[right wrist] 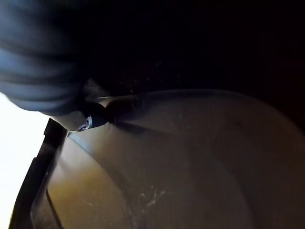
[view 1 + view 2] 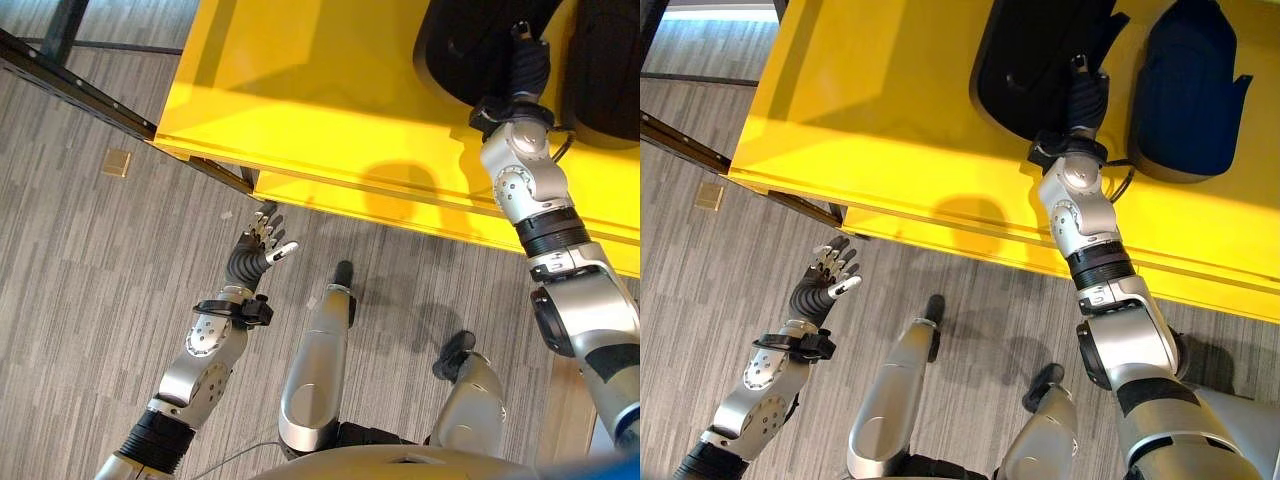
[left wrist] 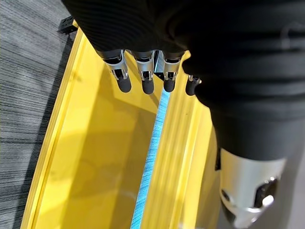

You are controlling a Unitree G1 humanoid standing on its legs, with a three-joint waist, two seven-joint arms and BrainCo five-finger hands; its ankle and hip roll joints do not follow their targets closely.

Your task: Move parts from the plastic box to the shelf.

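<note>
Two black moulded parts [image 2: 1040, 65] lie on the yellow shelf [image 2: 890, 120] at one o'clock; stiff, probably light, best gripped by an edge. Right hand [image 2: 1087, 100] rests on one, grasp unclear. Left hand [image 2: 825, 275] hangs open, empty.

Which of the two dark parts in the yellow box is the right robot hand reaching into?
The black part nearer the robot's left; the right robot hand goes into it, while the dark blue part lies untouched beside it.
</note>
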